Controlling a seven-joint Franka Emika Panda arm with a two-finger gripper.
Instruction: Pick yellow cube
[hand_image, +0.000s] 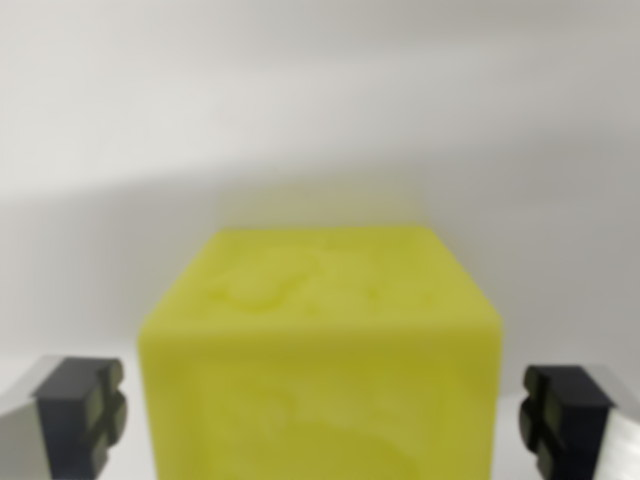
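The yellow cube (320, 350) fills the lower middle of the wrist view, running from the centre down past the 6 o'clock edge, so its base is out of sight. Its top face and the near face are both visible, soft and out of focus. It sits on a plain white counter (320, 120) that takes up the rest of the view.

The gripper (320, 410) straddles the cube with its jaws wide. One dark fingertip (85, 410) stands at about 8 o'clock, the other at about 4 o'clock. A thin strip of white counter shows between each pad and the cube's side, so neither touches it.
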